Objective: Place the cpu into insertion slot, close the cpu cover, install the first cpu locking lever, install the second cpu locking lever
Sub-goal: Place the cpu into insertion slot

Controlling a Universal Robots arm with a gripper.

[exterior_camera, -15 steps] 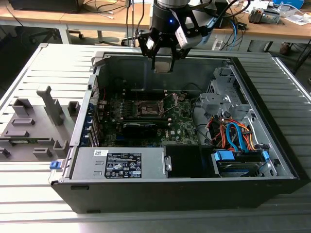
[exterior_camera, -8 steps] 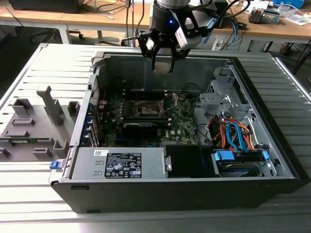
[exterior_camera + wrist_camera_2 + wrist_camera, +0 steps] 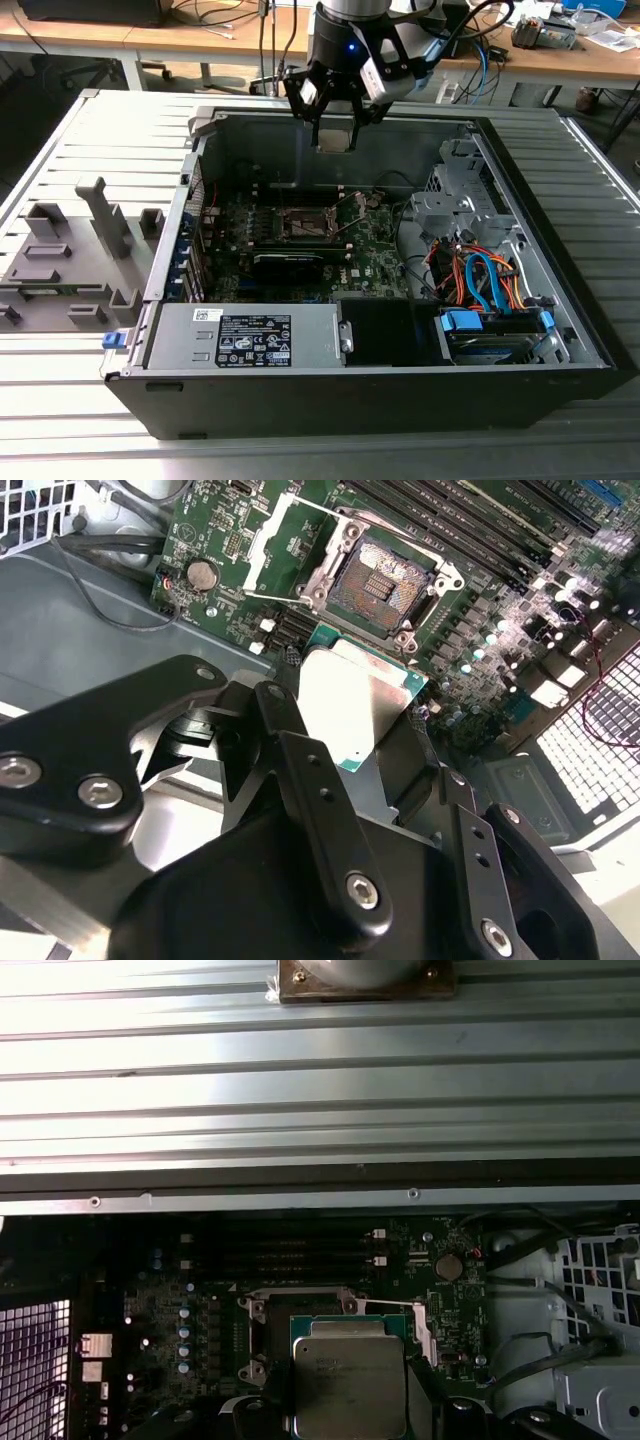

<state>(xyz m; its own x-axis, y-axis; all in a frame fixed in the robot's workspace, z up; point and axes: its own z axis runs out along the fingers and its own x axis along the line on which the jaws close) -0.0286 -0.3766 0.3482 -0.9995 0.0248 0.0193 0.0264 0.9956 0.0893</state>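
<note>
Pinching cpu (image 3: pixel 355 705) by opposite edges with gripper (image 3: pixel 334 133), upper-middle in exterior view, near open slot (image 3: pixel 378 580); probably light, stiff, fragile underneath.

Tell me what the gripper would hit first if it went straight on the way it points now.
Probably the open socket on the green board, or its metal rim. The gripper points down holding the chip, and the socket lies just ahead. Depth is unclear, so alignment is uncertain.
</note>
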